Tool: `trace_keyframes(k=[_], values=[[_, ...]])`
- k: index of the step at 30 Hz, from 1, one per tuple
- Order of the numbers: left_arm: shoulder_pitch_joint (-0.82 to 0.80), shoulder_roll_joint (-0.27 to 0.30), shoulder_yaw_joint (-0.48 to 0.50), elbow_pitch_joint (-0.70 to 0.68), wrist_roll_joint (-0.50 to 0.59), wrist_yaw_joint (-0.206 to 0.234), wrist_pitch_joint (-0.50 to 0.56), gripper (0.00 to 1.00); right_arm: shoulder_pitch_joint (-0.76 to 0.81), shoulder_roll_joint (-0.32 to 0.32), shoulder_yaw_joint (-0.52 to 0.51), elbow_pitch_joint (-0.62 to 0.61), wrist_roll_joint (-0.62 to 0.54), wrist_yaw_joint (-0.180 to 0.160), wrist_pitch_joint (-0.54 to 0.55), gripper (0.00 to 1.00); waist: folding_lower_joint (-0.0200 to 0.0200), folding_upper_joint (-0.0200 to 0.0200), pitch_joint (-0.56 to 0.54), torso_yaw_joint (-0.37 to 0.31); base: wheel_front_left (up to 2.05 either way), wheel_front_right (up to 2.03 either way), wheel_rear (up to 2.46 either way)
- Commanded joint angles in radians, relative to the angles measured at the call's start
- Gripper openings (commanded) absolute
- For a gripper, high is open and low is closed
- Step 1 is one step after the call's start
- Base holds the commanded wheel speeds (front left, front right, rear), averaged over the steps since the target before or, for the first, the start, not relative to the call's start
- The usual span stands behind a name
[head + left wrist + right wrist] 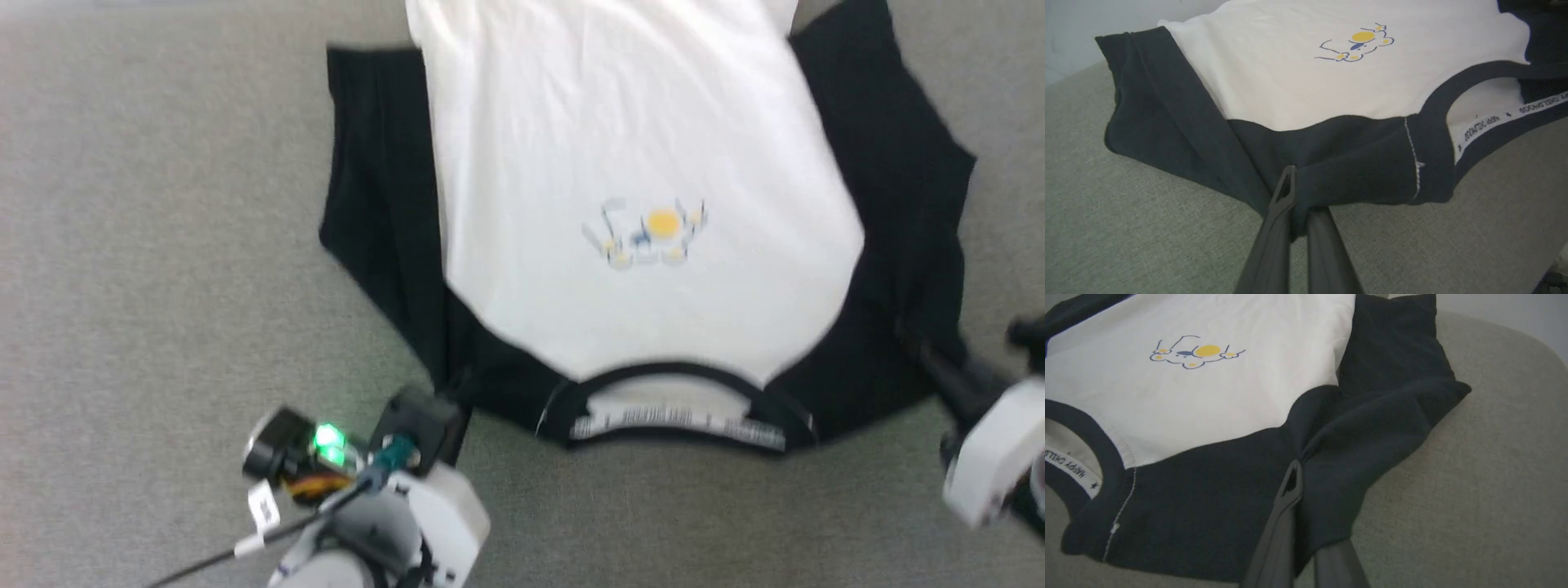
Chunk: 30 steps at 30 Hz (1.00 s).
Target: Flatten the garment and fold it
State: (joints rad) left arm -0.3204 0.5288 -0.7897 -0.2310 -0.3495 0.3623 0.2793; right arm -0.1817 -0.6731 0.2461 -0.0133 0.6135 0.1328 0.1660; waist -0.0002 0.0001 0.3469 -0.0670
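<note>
The garment [637, 122] lies face up on a grey fabric surface, collar [678, 380] nearest me and its yellow-and-blue print [649, 233] in the middle. Its black sleeves lie doubled along both sides. My left gripper [455, 385] is shut on the black shoulder cloth left of the collar. In the left wrist view one finger lies on top of the garment [1290, 81] and the other beneath, at the left gripper [1298, 192]. My right gripper [927, 347] is shut on the other shoulder. In the right wrist view the garment [1208, 396] folds around the right gripper [1306, 494].
The grey woven surface [163, 245] spreads wide to the left and in front of the collar. A pale wall [1086, 24] rises beyond its far edge. The shirt's hem runs past the head view's top edge.
</note>
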Motion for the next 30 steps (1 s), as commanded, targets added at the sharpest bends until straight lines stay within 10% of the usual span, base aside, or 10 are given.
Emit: trace_keyframes(k=[1,9,30], values=[[0.026,0.010,-0.005,0.009,-0.009,0.000,-0.011,0.00,0.041,0.010,-0.012,-0.007,-0.014,-0.002,0.011,0.00,0.0002,-0.0001,-0.066,0.004,0.00,0.00,0.00],[0.152,0.040,-0.040,0.040,-0.082,-0.021,-0.010,0.00,0.286,0.079,-0.065,-0.057,-0.058,-0.002,0.113,0.00,0.0002,-0.0001,-0.143,0.009,0.00,0.00,0.00],[0.182,-0.064,-0.078,0.323,-0.172,-0.097,-0.095,0.00,0.328,0.198,-0.071,0.038,-0.127,-0.002,0.117,0.00,0.0002,-0.0001,-0.181,0.000,0.00,0.00,0.00]])
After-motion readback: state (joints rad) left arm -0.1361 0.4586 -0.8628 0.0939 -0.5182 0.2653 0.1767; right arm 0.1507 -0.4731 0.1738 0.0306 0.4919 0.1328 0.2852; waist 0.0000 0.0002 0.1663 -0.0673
